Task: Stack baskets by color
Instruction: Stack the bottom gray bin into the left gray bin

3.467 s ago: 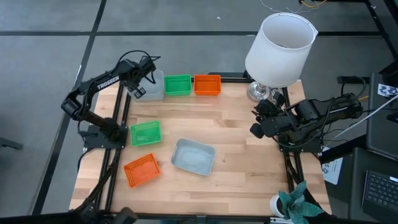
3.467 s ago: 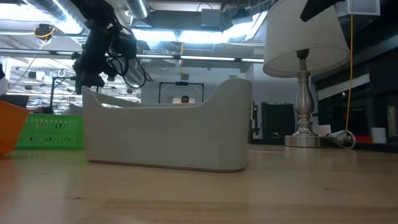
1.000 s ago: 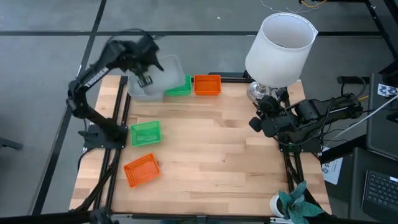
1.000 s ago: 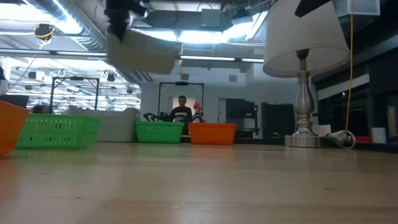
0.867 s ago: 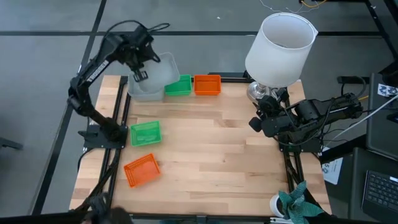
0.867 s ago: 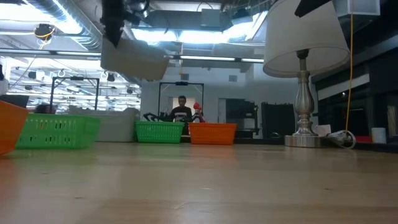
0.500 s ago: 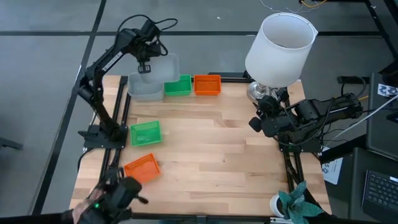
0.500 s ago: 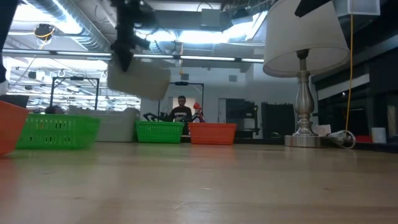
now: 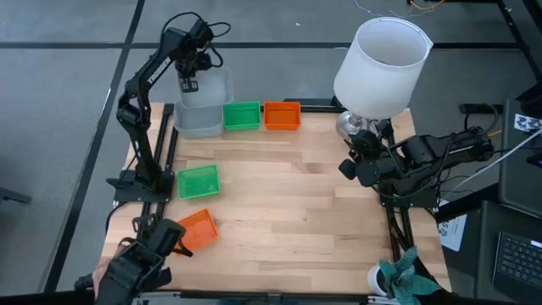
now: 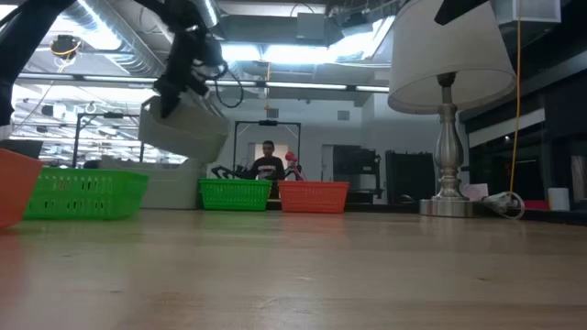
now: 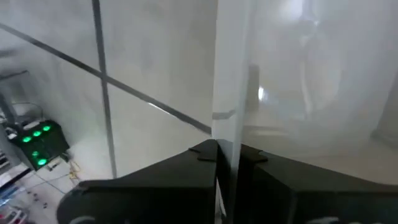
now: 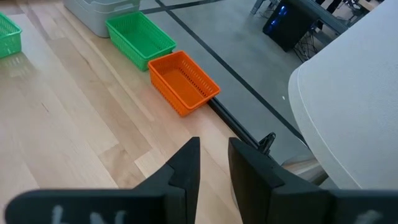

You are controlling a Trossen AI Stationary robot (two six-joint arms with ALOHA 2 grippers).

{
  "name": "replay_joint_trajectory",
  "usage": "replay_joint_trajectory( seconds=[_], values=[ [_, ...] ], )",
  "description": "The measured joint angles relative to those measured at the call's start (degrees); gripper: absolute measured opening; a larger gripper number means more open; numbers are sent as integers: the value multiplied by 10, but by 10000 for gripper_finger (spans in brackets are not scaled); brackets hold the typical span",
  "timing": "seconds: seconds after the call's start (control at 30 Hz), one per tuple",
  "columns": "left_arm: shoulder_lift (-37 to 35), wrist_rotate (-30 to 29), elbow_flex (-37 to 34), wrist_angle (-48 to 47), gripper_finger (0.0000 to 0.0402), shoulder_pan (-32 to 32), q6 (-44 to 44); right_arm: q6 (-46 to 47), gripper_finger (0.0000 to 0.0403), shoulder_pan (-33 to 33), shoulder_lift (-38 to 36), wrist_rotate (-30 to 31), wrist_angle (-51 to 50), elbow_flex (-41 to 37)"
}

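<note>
My left gripper (image 9: 190,78) is shut on a pale grey-blue basket (image 10: 183,128), held in the air over the table's far left corner. Below it, another grey-blue basket (image 9: 200,124) stands on the table. A green basket (image 9: 242,116) and an orange one (image 9: 282,115) stand beside that along the far edge. Another green basket (image 9: 198,181) and another orange one (image 9: 198,229) lie near the left edge. My right gripper (image 12: 214,167) waits open at the table's right side, nothing between its fingers. My left gripper pinches one wall of the grey-blue basket at its rim (image 11: 227,134), the wall standing edge-on between the two fingers, one on each face. The fingers come from above, slanting down. The basket hangs tilted below them (image 10: 188,136), clear of the table and of the basket beneath.
A big white lampshade (image 9: 381,63) on a metal lamp foot (image 10: 448,188) stands at the far right corner. A dark shape (image 9: 140,264), perhaps a person's hand, reaches in at the near left corner close to the orange basket. The middle of the wooden table (image 9: 288,212) is bare.
My left gripper has carried the grey-blue basket toward the table's far left corner and upward, rolling its wrist, so the basket now hangs higher and tilted over the other grey-blue basket. A dark shape has come in at the near left corner.
</note>
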Motion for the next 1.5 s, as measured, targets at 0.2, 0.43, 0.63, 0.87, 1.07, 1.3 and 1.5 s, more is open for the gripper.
replay_joint_trajectory(
  seconds=[0.2,0.43,0.63,0.87,1.07,1.3,1.5],
  values=[
    [-3,10,80,-55,0,-18,29,0,84,0,0,0,0,0],
    [-3,72,141,-98,0,-81,-84,-1,84,0,0,0,0,0],
    [-6,6,141,-101,0,-102,-150,-2,84,0,0,0,0,0],
    [-23,14,88,-98,0,-100,-230,1,84,0,0,-5,1,-54],
    [-124,35,-12,-101,0,-102,-250,24,84,0,0,0,37,-85],
    [-213,53,-117,-99,0,-95,-254,-56,84,0,-3,3,118,-85],
    [-211,-22,-210,-99,0,-92,-224,-77,84,0,-3,-7,151,-85]
  ],
)
